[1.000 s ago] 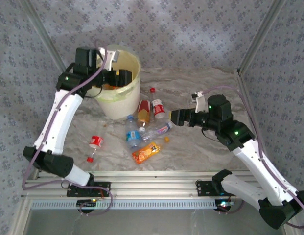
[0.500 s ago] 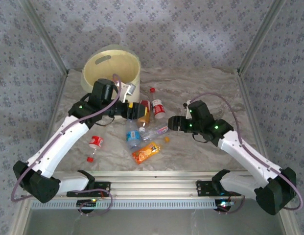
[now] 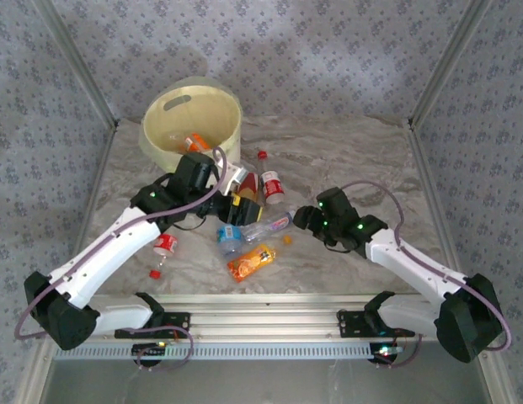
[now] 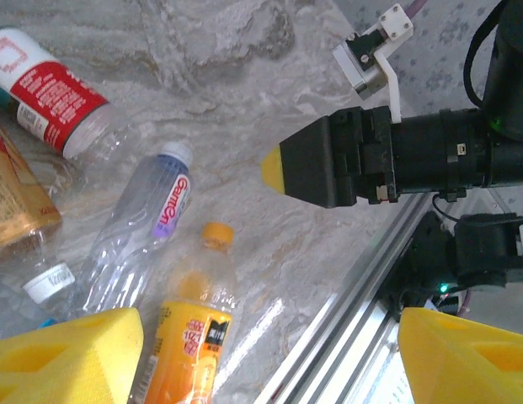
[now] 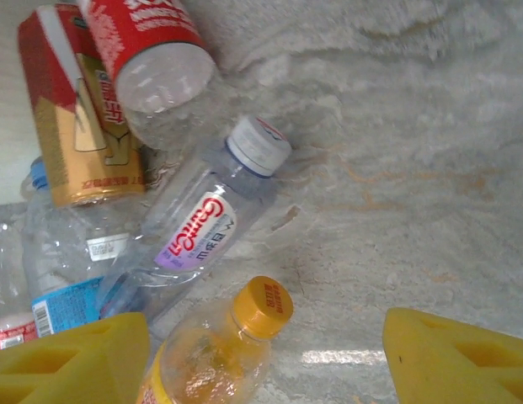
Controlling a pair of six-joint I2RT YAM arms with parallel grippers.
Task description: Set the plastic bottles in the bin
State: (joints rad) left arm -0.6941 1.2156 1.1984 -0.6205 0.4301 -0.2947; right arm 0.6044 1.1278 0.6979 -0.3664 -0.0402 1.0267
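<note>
Marbled grey table (image 3: 354, 160) fills the scene. At 11 o'clock in the top view the bin (image 3: 212, 108) stands upright with an orange-tinged bottle (image 3: 194, 141) lying inside. The left gripper (image 4: 265, 353) hovers over the loose cluster at centre, its fingers (image 4: 67, 353) spread wide and pinching nothing. The right wrist view shows the clear bottle (image 5: 202, 227) lying with its cap toward 1 o'clock and the orange bottle (image 5: 202, 370) roughly parallel below it. The right gripper (image 5: 261, 362) hovers near the clear bottle with its pads apart, touching nothing.
</note>
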